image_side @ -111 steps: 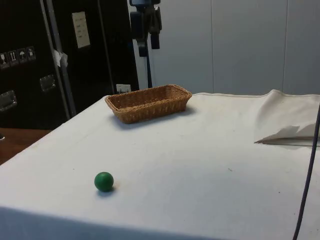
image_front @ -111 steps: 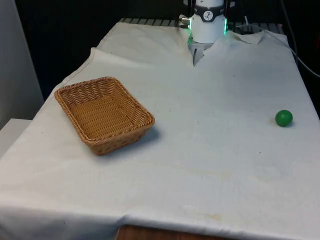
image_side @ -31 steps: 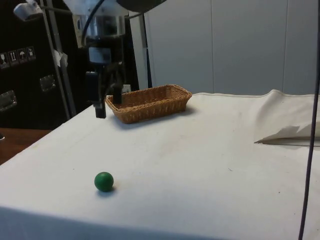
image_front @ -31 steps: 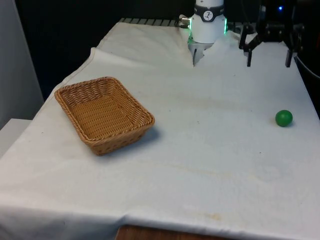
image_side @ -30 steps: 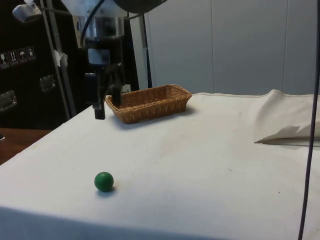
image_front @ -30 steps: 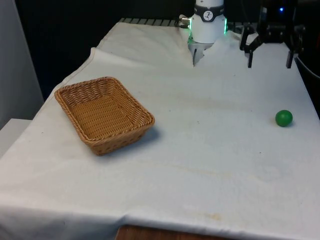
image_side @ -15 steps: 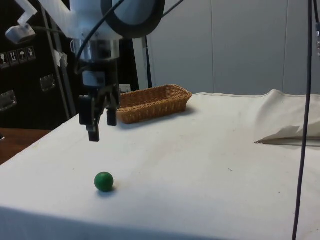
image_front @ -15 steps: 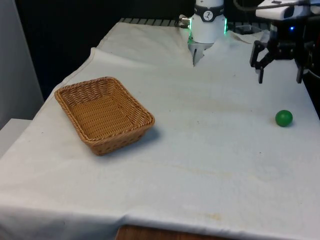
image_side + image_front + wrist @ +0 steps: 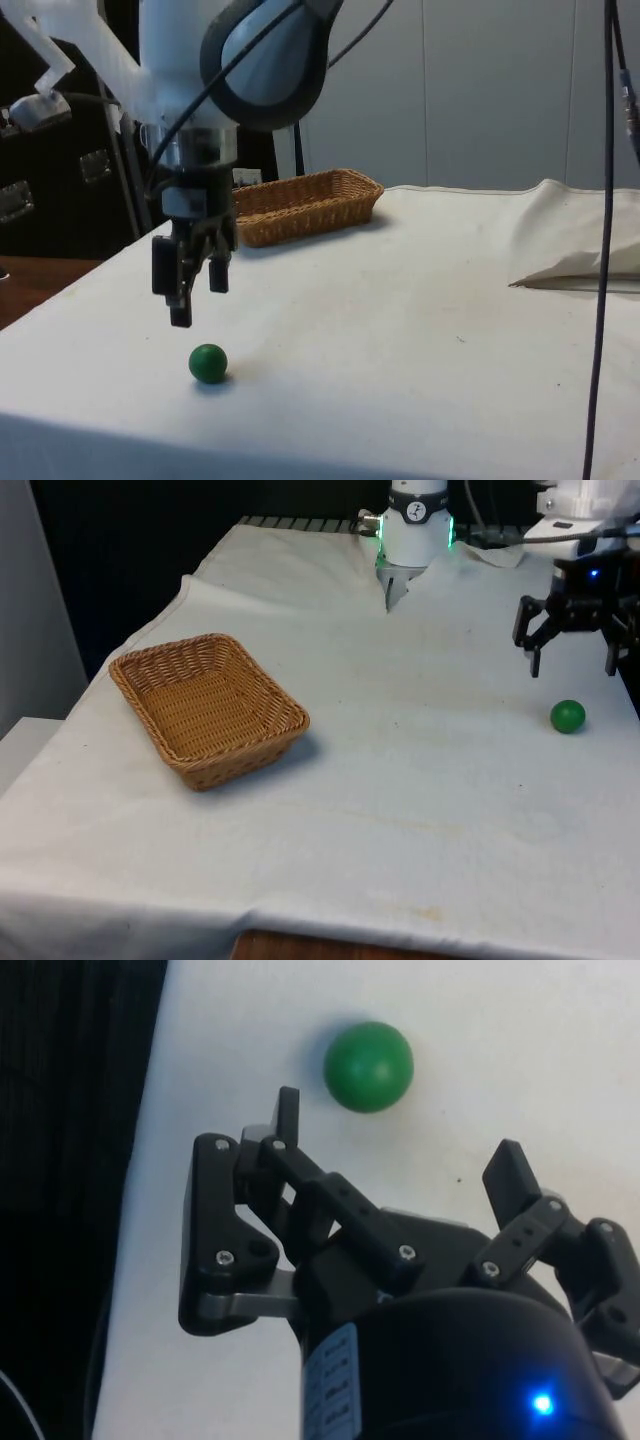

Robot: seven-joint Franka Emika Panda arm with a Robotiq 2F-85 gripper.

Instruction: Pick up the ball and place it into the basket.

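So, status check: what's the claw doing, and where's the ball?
Gripper open, above the cloth, holding nothing. Ball on the cloth just beyond it, untouched. Basket empty, far across the table. Nothing in the way.

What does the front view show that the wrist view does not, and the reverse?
Front view alone: the basket on that view's left, far across the cloth from the ball, and the end effector raised above the cloth, short of the ball. Wrist view alone: a close-up of the cloth's edge beside the ball, with darkness past it. Both: the green ball lying free and the end effector open.
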